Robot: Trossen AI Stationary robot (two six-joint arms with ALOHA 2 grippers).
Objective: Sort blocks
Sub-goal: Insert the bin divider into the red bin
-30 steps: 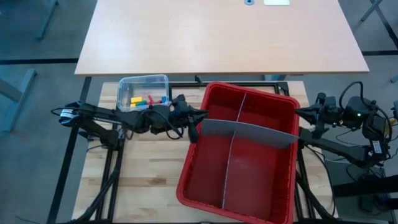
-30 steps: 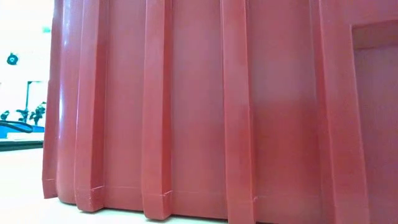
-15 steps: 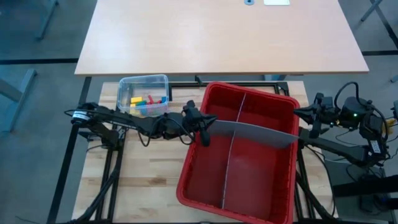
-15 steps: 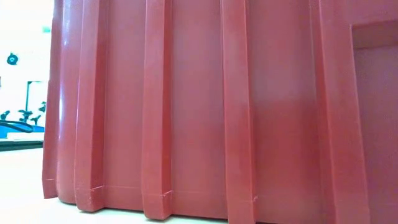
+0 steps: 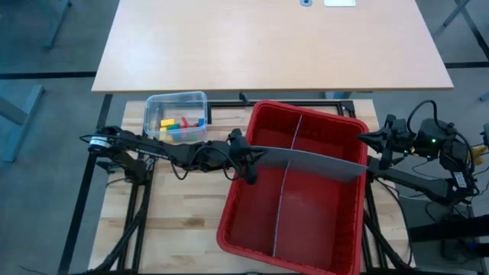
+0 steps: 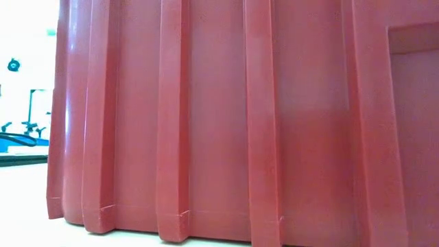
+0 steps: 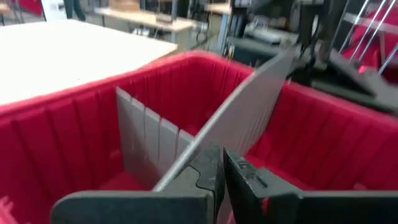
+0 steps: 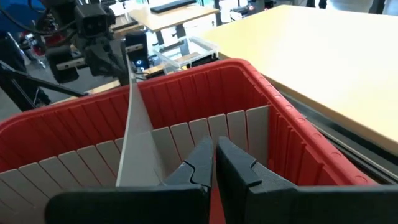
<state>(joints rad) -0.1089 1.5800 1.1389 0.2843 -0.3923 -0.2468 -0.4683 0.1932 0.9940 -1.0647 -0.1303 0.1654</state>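
Even, bright overhead light with soft shadows; the low view glares white toward nine o'clock, and the left wrist view is motion-blurred.

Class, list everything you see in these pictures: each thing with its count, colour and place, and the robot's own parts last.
Red bin: one, red, on the slatted table.
Long divider: one, grey, upright along the bin's length.
Cross divider: one, grey, spanning the bin, held at neither end.
Clear tub: one, transparent, beside the bin's far left corner.
Blocks: several, red, yellow, green, blue, inside the tub.
Large table: one, pale wood, behind.
Left tool: shut and empty, by the cross divider.
Right tool: shut and empty, at the bin's right rim.
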